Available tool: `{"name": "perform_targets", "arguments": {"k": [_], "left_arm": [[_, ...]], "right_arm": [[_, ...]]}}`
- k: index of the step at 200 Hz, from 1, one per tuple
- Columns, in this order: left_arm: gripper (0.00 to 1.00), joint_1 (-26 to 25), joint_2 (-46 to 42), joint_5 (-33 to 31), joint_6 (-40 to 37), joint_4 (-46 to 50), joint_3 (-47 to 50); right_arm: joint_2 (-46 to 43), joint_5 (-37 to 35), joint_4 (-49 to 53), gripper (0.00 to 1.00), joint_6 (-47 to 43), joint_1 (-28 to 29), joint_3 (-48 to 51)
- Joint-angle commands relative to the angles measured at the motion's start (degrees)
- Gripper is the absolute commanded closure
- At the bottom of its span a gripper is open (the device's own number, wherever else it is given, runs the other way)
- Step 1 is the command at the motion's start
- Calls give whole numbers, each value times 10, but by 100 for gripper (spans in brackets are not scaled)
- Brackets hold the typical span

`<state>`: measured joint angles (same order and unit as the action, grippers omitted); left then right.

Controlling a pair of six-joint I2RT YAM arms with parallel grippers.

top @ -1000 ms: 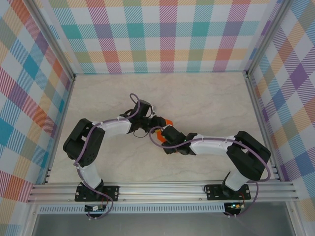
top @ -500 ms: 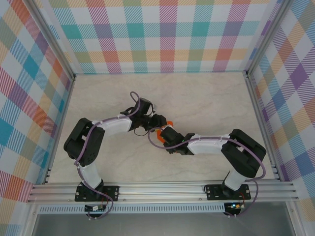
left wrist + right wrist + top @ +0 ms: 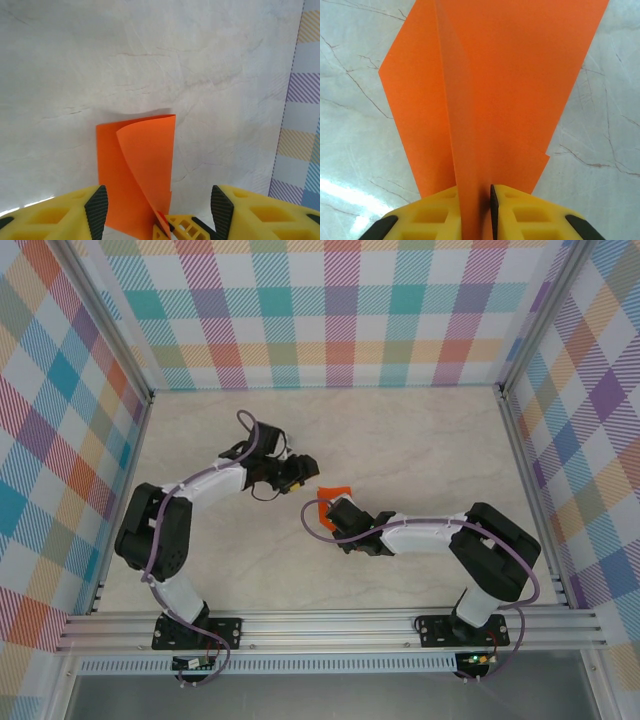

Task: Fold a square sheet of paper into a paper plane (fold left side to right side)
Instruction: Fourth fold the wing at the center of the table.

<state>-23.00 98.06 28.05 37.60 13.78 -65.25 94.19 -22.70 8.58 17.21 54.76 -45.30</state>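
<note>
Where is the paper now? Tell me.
In the top view, the paper is mid-table, pinched in the right claw, just right of the open left claw.

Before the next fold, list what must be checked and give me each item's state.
1. Right gripper holds the square sheet of paper: ok, shut on its near edge.
2. Left gripper free to work: ok, jaws open, gripping nothing.
3. Fold lies flat: not ok, the upper layer curls up off the lower one.
4. Edges of the two layers line up: cannot tell, the raised layer hides them.
5. Sheet rests on the table: ok, the lower layer lies on it.
</note>
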Motion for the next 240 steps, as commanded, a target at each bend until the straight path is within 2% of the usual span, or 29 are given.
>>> {"name": "perform_targets", "arguments": {"k": [1, 23, 43, 77, 100, 139, 189, 240], "left_arm": [[39, 21, -45, -3, -24, 38, 8], [38, 21, -66, 13, -18, 26, 48], [38, 13, -80, 24, 0, -25, 102], [38, -19, -86, 22, 25, -73, 163], [39, -46, -74, 44, 57, -131, 187], [41, -87, -35, 46, 92, -182, 175], [67, -110, 14, 25, 95, -179, 146], [65, -118, 56, 31, 100, -196, 118]], "right_arm": [[-2, 17, -7, 81, 21, 3, 12], [-8, 44, -14, 82, 31, 0, 17], [-9, 61, -17, 82, 37, -1, 22], [-10, 56, -16, 82, 39, -3, 33], [-23, 53, -22, 81, 41, -2, 44], [-20, 50, -25, 81, 41, -3, 46], [-18, 70, -34, 82, 48, -12, 50], [-16, 81, -40, 83, 48, -17, 57]]}}
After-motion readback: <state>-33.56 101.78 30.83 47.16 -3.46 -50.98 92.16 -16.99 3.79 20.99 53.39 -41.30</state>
